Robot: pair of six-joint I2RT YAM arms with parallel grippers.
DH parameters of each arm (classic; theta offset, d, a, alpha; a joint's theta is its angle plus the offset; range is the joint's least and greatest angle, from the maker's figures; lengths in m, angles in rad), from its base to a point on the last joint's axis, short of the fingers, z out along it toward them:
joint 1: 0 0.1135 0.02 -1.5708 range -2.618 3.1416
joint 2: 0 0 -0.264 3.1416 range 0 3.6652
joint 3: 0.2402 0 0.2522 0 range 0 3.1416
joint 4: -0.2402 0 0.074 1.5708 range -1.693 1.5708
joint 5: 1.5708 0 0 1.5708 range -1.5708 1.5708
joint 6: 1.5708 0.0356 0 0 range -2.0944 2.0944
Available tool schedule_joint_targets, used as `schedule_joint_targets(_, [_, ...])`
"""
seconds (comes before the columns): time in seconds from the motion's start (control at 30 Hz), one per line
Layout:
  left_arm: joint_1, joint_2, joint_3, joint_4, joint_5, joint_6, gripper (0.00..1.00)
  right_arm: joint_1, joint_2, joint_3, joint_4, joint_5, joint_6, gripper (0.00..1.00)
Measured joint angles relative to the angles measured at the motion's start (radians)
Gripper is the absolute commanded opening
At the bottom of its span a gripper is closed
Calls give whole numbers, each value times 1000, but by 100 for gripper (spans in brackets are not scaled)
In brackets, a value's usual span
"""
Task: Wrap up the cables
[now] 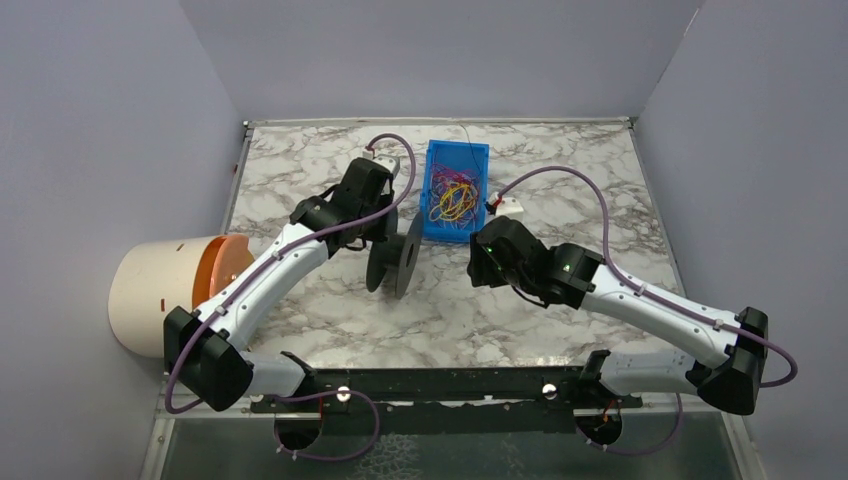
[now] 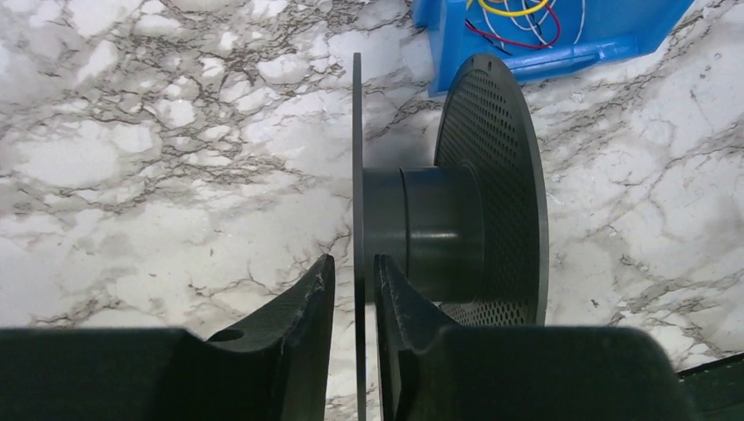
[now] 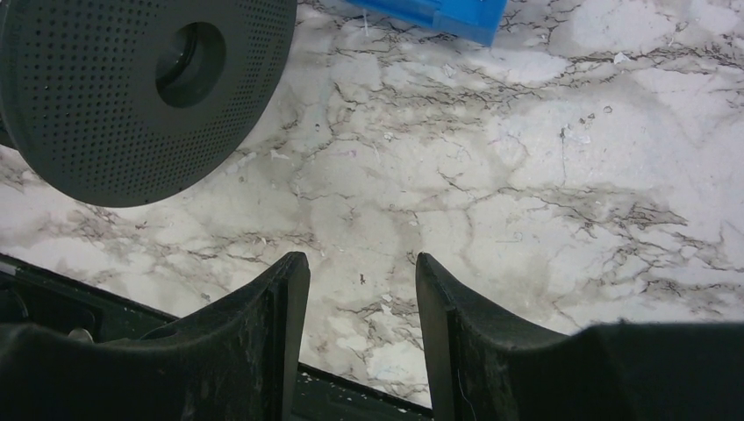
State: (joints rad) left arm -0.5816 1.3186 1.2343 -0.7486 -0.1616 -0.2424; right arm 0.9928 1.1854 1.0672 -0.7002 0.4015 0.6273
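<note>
Tangle of thin yellow, red, orange and purple cables [image 1: 452, 198] sits in the blue plastic bin [image 1: 456, 149], ahead of my left claw [image 2: 354, 263] and to its right. That claw stands barely parted astride one thin flange of the black perforated spool [image 2: 491, 175], which stands on its rim. My right claw [image 3: 360, 263] gapes, holding nothing, above the marble surface [image 3: 544, 175]

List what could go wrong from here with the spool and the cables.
1. The spool stands on its rims, and the left gripper has its jaws loose around one flange; it could roll or tip.
2. The cables lie tangled in the blue bin; pulling one may drag the whole bunch, perhaps the bin too.
</note>
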Motion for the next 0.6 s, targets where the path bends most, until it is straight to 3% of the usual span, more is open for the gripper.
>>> schedule_joint_targets(0.37, [0,2,-14,9,19,29,73,0,10,-5,4,-13,10,55])
schedule_joint_targets(0.6, [0,-20,-10,8,18,31,79,-13,60,26,2,-10,10,56])
